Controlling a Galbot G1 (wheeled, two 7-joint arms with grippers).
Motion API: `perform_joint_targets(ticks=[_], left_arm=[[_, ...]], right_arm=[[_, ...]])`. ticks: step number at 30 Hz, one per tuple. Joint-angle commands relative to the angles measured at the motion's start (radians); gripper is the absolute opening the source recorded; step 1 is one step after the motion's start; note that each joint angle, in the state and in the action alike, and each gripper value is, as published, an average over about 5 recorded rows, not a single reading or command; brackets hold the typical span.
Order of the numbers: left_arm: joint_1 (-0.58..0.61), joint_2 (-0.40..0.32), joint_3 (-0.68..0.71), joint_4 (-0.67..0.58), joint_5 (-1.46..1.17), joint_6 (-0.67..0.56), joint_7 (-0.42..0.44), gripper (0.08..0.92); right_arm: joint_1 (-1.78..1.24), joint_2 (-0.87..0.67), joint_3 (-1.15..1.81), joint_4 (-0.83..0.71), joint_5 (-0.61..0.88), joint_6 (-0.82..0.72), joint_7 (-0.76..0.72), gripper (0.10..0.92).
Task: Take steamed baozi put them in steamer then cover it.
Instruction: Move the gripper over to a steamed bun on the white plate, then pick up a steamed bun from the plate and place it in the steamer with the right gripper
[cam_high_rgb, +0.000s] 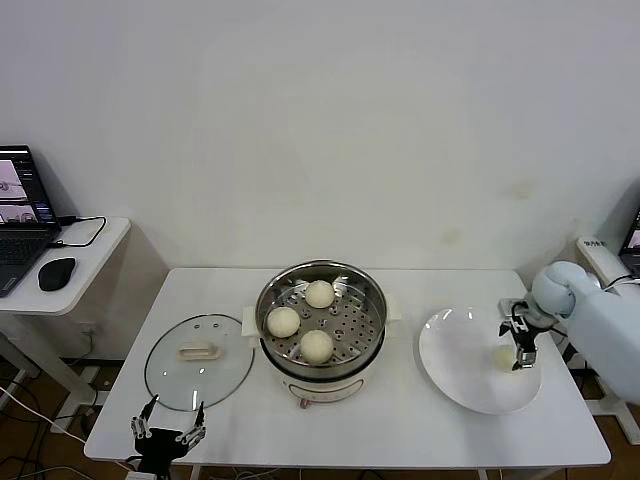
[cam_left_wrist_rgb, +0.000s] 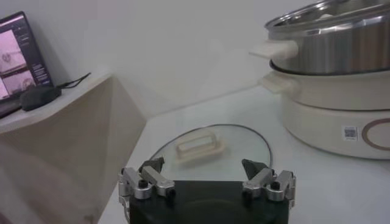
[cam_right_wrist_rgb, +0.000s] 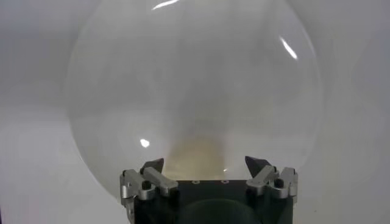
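Head view: right claw (cam_high_rgb: 521, 352) hangs wide open over the plate (cam_high_rgb: 460, 375), straddling the last baozi (cam_high_rgb: 503, 357) without gripping it.
Three baozi (cam_high_rgb: 284, 322) sit on the perforated tray inside the steamer (cam_high_rgb: 372, 300) at the middle of the surface (cam_high_rgb: 400, 430). The glass lid (cam_high_rgb: 200, 362) lies flat to the steamer's left, just beside it. The left claw (cam_high_rgb: 168, 430) waits at the surface's near edge by the lid, fingers spread wide and holding nothing.

I get soft, even overhead light with faint shadows; glare streaks the plate (cam_right_wrist_rgb: 195, 79) (right wrist view, upper frame), and the baozi (cam_right_wrist_rgb: 198, 157) there looks blurred.
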Motion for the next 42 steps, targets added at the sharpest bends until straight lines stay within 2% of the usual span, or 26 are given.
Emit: perform_joint_targets(ticks=[1,20,23,30,35,42], left_arm=[[0.005,-0.001,0.005,0.004,0.004,-0.001,-0.001,0.823],[0.004,-0.001,0.003,0.005,0.004,-0.001,-0.002,0.823],[0.002,-0.002,0.004,0.005,0.005,0.000,-0.001,0.823],[-0.003,0.000,0.007,0.007,0.004,0.000,-0.001,0.823],[-0.005,0.008,0.010,0.006,0.004,-0.002,-0.003,0.823],[-0.009,0.013,0.003,-0.014,0.019,0.002,-0.006,0.823]], right_arm=[[-0.025,0.007,0.023,-0.021,-0.032,0.006,0.014,0.823],[-0.033,0.032,0.032,-0.056,-0.041,0.006,0.032,0.818],[-0.035,0.027,0.035,-0.054,-0.038,0.005,0.029,0.771],[-0.025,0.011,0.041,-0.040,-0.029,-0.002,0.021,0.597],[0.039,-0.023,0.017,0.002,0.060,-0.030,0.000,0.578],[0.285,-0.093,-0.180,0.106,0.278,-0.109,-0.049,0.577]])
